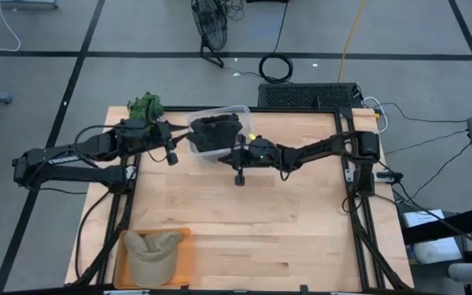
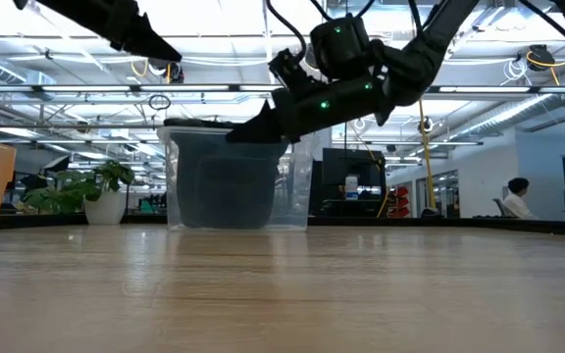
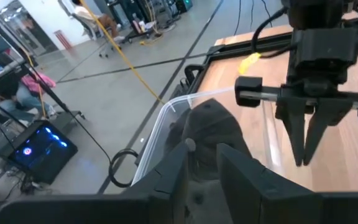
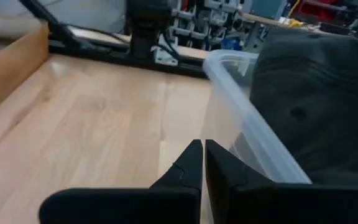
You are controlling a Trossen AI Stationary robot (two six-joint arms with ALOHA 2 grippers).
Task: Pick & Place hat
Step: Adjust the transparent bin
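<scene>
A clear plastic bin point(image 1: 220, 112) stands at the table's far middle with a dark grey hat point(image 1: 215, 131) lying in it, crown up. Its top button point(image 3: 191, 144) shows in the left wrist view. My left gripper point(image 1: 185, 136) hovers over the bin's left end, above the rim point(image 3: 166, 112), open by a narrow gap through which the dark hat point(image 3: 213, 124) shows. My right gripper point(image 4: 202, 146) is shut and stands just outside the bin's near wall point(image 4: 241, 106), tips slanting down. A tan hat point(image 1: 152, 254) rests on an orange tray point(image 1: 183, 262) at the near left corner.
A green plant point(image 1: 146, 105) stands beyond the table's far left corner. A small yellow piece point(image 3: 249, 62) shows at my right gripper, to the right of the bin. The table's middle and near right are bare wood point(image 1: 285, 229). Cables and a dark box point(image 1: 310, 97) lie behind the far edge.
</scene>
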